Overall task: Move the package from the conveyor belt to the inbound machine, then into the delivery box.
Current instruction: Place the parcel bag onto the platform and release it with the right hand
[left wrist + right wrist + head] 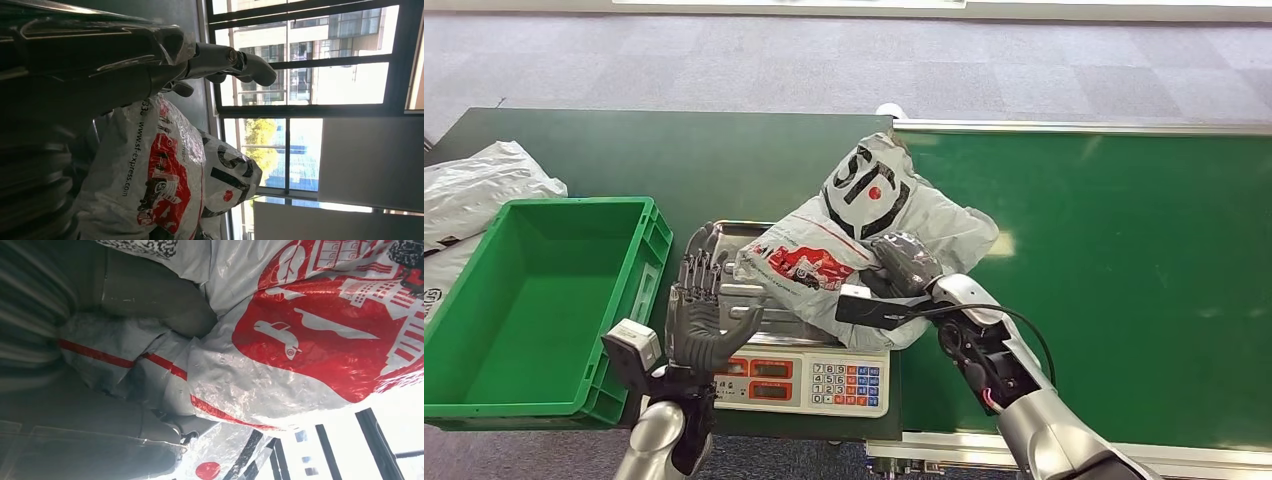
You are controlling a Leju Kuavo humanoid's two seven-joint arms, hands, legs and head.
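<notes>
Package (864, 235), a grey plastic courier bag with red and black print, is held up above the steel pan of the inbound machine (804, 375), a weighing scale with red displays and a keypad at the near edge of the dark green worktop (674, 160). Its right end hangs in the air above the conveyor belt (1124, 270), the bright green surface to the right. The right hand (904, 262) grips the bag at its near right side; in the right wrist view the plastic bunches around the grey thumb, so the hold looks firm, though the fingers (150, 305) themselves are mostly hidden. The left hand (699, 310) stands upright just left of the bag, fingers apart and holding nothing, seemingly not touching it. The delivery box (534, 300), a green crate, sits left of the scale. More grey bags (474, 195) lie at the far left.
</notes>
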